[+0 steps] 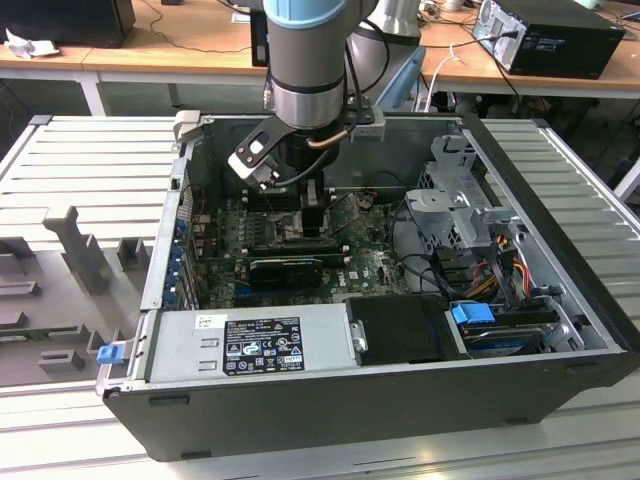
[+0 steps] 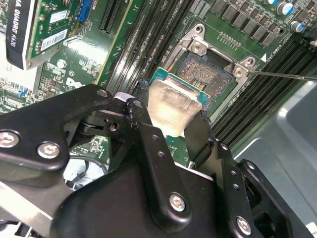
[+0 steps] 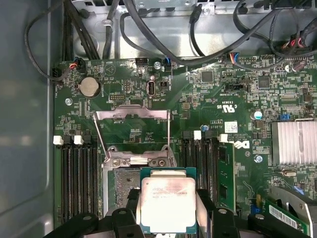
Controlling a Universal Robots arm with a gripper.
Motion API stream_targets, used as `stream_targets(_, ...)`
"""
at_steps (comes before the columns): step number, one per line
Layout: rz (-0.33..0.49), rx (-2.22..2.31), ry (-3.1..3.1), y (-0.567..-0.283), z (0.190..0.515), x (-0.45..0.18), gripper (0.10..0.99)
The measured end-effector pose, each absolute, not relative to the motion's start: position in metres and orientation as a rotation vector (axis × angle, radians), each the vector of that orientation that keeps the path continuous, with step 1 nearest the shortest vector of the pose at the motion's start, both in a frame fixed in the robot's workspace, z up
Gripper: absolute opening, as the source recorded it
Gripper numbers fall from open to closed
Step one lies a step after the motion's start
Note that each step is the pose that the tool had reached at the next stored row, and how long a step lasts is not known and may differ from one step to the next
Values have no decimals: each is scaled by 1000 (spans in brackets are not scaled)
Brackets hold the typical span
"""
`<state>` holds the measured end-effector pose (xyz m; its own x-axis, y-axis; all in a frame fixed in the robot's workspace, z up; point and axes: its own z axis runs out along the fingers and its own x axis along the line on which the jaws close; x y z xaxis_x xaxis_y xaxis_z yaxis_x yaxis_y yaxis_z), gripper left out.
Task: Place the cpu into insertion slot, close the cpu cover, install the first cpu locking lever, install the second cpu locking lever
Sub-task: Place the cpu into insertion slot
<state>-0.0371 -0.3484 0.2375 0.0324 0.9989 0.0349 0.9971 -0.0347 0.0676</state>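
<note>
One step of the four is in hand, the first: the cpu (image 3: 168,203) is not yet seated and the gripper (image 3: 168,210) carries it. Its two black fingers (image 2: 143,111) are closed narrowly on opposite edges of the chip, whose metal top faces the wrist cameras. In both wrist views the chip hangs over the near edge of the insertion slot (image 2: 205,74), partly overlapping it and not yet square within the frame; we cannot tell how much air lies between chip and contacts. We judge that seating it calls for lining the chip's edges up with the slot walls and keeping it level on the way down, since the contact field looks fine and easily bent. The first wrist view gives us the cpu cover (image 3: 131,115), swung up and standing open beyond the slot on the motherboard (image 3: 237,89), so the way in is free. The second wrist view, taken from the side, gives us the bare contact field and a thin locking lever (image 2: 282,75) lying away from one corner of the slot. The exterior view places the gripper (image 1: 312,215) low inside the open computer case (image 1: 300,400).
</note>
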Motion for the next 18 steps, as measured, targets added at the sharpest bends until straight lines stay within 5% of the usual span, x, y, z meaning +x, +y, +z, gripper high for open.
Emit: stream_targets(18, 114, 2194, 2214, -332, 217, -46, 529)
